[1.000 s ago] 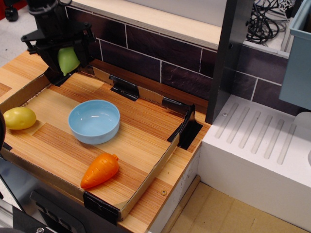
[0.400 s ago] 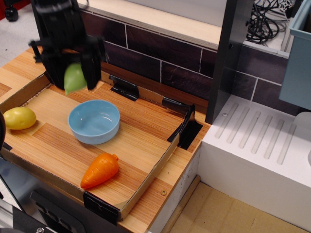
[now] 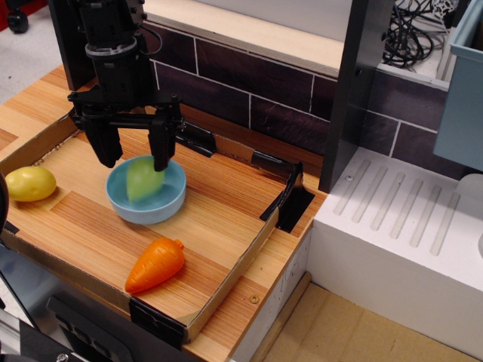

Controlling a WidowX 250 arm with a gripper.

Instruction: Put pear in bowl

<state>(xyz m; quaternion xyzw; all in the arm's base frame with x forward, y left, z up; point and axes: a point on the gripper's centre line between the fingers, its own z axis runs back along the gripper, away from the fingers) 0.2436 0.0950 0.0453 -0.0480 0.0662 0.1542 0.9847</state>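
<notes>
The light green pear (image 3: 141, 181) is inside the light blue bowl (image 3: 172, 202), at its left middle, slightly blurred. The bowl stands in the middle of a wooden tray. My black gripper (image 3: 133, 154) hangs directly above the bowl with its two fingers (image 3: 161, 153) spread wide apart, one over the bowl's left rim and one over its back. The fingers do not touch the pear; it sits below and between them. The gripper is open and empty.
A yellow rounded fruit (image 3: 30, 183) lies at the tray's left edge. An orange carrot (image 3: 155, 265) lies near the tray's front. The tray's cardboard rim (image 3: 226, 283) has black corner clips. A dark tiled wall stands behind, and a white drain board (image 3: 400, 219) is to the right.
The gripper moved right and down from the tray's back-left corner to over the bowl. It opened and let go of the pear, which now sits in the bowl.
</notes>
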